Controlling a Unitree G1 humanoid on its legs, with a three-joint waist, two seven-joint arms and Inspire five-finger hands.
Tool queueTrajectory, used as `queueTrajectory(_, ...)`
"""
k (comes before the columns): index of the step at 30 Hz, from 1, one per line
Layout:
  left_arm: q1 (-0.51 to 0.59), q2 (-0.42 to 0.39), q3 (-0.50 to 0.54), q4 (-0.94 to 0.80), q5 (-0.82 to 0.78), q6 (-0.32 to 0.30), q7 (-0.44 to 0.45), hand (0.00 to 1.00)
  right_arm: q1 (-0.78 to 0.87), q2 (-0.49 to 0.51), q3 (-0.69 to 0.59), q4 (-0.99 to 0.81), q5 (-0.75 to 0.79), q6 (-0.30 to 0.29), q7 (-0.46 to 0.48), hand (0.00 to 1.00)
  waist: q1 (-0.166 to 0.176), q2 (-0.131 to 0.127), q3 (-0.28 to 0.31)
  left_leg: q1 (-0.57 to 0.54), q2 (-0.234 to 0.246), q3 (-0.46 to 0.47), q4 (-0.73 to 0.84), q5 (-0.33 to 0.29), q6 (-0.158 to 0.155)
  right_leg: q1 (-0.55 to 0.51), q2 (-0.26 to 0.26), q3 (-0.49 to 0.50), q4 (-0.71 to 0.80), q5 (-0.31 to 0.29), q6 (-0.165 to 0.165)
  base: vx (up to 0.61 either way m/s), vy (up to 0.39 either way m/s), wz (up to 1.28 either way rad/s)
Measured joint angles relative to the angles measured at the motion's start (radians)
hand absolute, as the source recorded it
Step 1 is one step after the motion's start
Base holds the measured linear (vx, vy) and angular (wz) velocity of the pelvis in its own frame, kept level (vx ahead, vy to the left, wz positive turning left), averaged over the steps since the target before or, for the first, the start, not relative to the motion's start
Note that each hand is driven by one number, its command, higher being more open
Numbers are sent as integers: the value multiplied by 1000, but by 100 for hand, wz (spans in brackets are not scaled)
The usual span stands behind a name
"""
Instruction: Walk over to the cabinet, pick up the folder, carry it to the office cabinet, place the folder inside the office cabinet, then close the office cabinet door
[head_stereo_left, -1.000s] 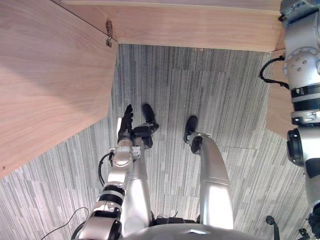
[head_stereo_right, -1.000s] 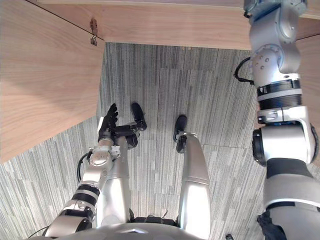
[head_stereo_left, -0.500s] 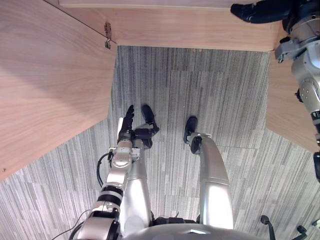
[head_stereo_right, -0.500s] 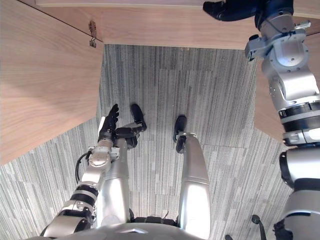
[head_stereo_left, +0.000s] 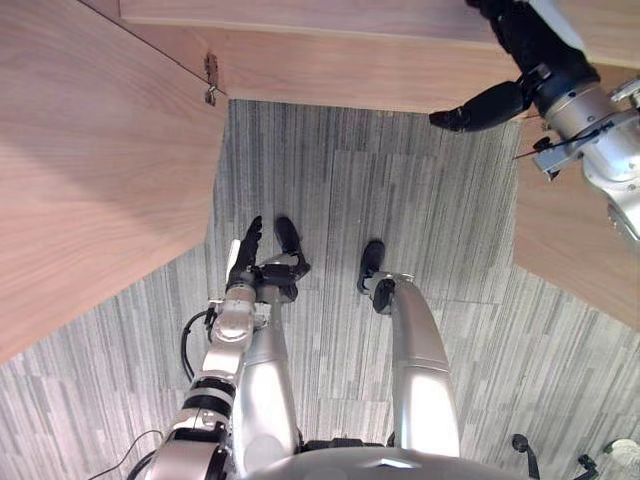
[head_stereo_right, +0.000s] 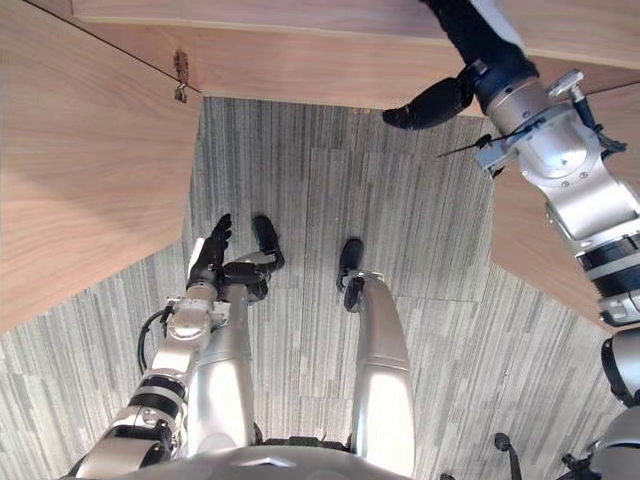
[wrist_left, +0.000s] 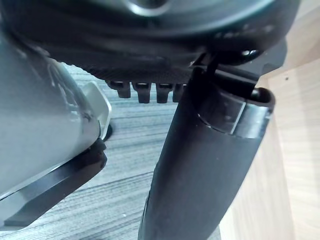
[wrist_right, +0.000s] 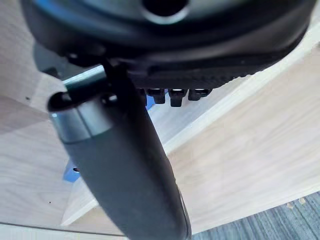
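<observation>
Left eye view first. The cabinet (head_stereo_left: 340, 60) runs across 12 o'clock in pale wood. Its door (head_stereo_left: 90, 180) is swung wide open across 9 to 10 o'clock, with a metal hinge (head_stereo_left: 211, 80) at 11. A second wood panel (head_stereo_left: 565, 250) angles in at 3 o'clock, and grey striped carpet (head_stereo_left: 400, 180) lies between them.

The right hand (head_stereo_left: 525, 55) is up at 1 o'clock, over the cabinet's front edge. Its thumb juts toward 9 o'clock and its fingers run off the top. The left hand (head_stereo_left: 245, 255) hangs low at about 8 o'clock from centre, fingers straight and nothing in it.

Right eye view: the same layout. The right hand sits between 12 and 1 o'clock with its thumb out over the carpet, and the left hand hangs beside the open door.

Left wrist view: the thumb stands clear of a straight row of fingers, so this hand is wide and empty. Carpet shows past it, with wood just beside it.

Right wrist view: the thumb is spread well away from the finger row, so this hand is wide too, gripping nothing. Past it is the blue folder (wrist_right: 71, 172), with slivers of blue peeking out behind the thumb and the fingers. It sits among the cabinet's wood boards, beyond a pale shelf edge (wrist_right: 210, 120). Most of it is hidden, so I cannot tell how it lies.
</observation>
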Motion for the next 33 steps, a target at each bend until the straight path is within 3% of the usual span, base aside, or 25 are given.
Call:
queueTrajectory(4, -1, -2, 1, -1, 0, -1, -2, 100, 90, 48, -58, -81, 38, -6, 11, 100, 3, 0, 0, 0, 0, 0, 1, 0, 0, 0, 1, 0, 0, 0, 0, 15, 16, 0)
queueTrajectory(8, -1, -10, 14, 0, 0, -1, 3, 100, 200, 230, -190, -164, 39, -8, 2, 100, 0, 0, 0, -1, 1, 0, -2, 2, -1, -1, 3, 0, -3, 0, 0, 9, 6, 0)
queueTrajectory(12, -2, -29, 30, -1, 0, 0, 17, 100, 219, 368, -300, -218, 2, -10, -83, 100, 0, 0, 0, -1, -2, -1, -5, 3, -1, -1, 2, 0, -4, 0, 0, 8, 5, 0)
queueTrajectory(13, -2, -31, 30, -1, 0, -1, 18, 100, 218, 382, -318, -224, -20, -11, -100, 0, 0, 0, 0, 0, -3, -1, -6, 4, -1, -1, 1, 0, -4, 0, 0, 0, 0, 4)
queueTrajectory(18, -2, -45, 47, 0, 1, 1, 36, 100, 194, 443, -357, -238, -250, -15, -234, 0, -4, 0, 0, 0, -7, -1, -8, 6, 0, -1, -3, 0, -2, 0, 0, 0, 0, 1)
queueTrajectory(24, -2, -50, 47, 0, 1, 2, 53, 100, 184, 450, -321, -228, -445, 3, -253, 0, -3, 0, 0, 3, -11, -3, -20, 16, -2, -1, -5, -2, -2, 0, -1, 1, 0, 2)
queueTrajectory(33, -5, -49, 59, 10, 2, 2, 65, 100, 148, 467, -291, -146, -523, 39, -275, 0, 1, 0, 0, 2, -16, -14, -39, 34, -7, 0, -6, -13, -13, 3, -4, 17, 12, 4)
